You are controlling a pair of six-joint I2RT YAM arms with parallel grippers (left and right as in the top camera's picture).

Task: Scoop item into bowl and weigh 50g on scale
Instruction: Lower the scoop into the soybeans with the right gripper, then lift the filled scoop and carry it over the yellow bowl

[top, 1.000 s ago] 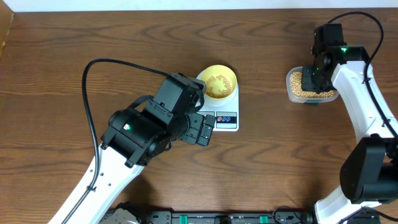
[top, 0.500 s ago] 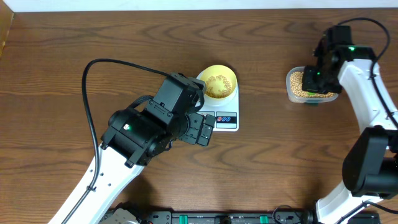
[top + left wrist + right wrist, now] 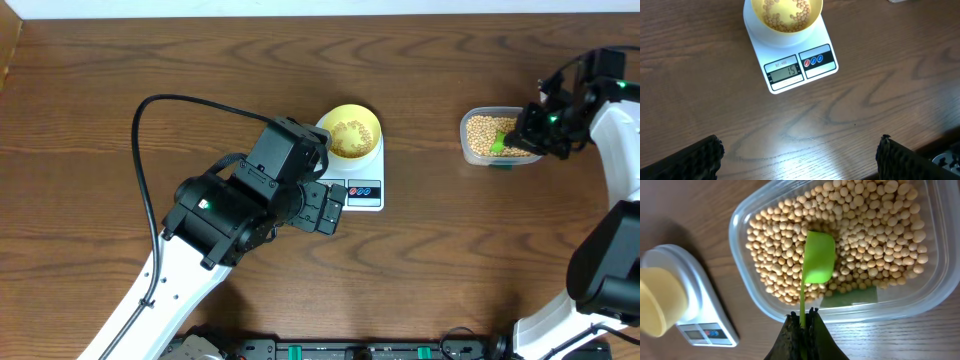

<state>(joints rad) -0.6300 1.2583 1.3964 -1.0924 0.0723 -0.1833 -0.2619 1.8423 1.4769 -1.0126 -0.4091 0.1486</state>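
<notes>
A pale yellow bowl (image 3: 352, 130) (image 3: 786, 15) holding a layer of tan beans (image 3: 787, 11) stands on the white scale (image 3: 362, 190) (image 3: 797, 65), whose display is lit. More beans (image 3: 860, 235) (image 3: 482, 131) fill a clear tub (image 3: 920, 297) (image 3: 466, 148) at the right. My right gripper (image 3: 801, 320) (image 3: 527, 130) is shut on the handle of a green scoop (image 3: 818, 257), whose back faces up over the tub's beans. My left gripper (image 3: 799, 155) hangs open over bare table just in front of the scale, nothing between its fingers (image 3: 700, 157).
The wooden table (image 3: 450, 260) stretches around the scale and tub. The left arm's black body (image 3: 240, 200) lies left of the scale. A black rail (image 3: 350, 350) runs along the front edge.
The right arm has swung out to the right of the tub, tilting the scoop over the beans. The left arm, bowl and scale have not moved.
</notes>
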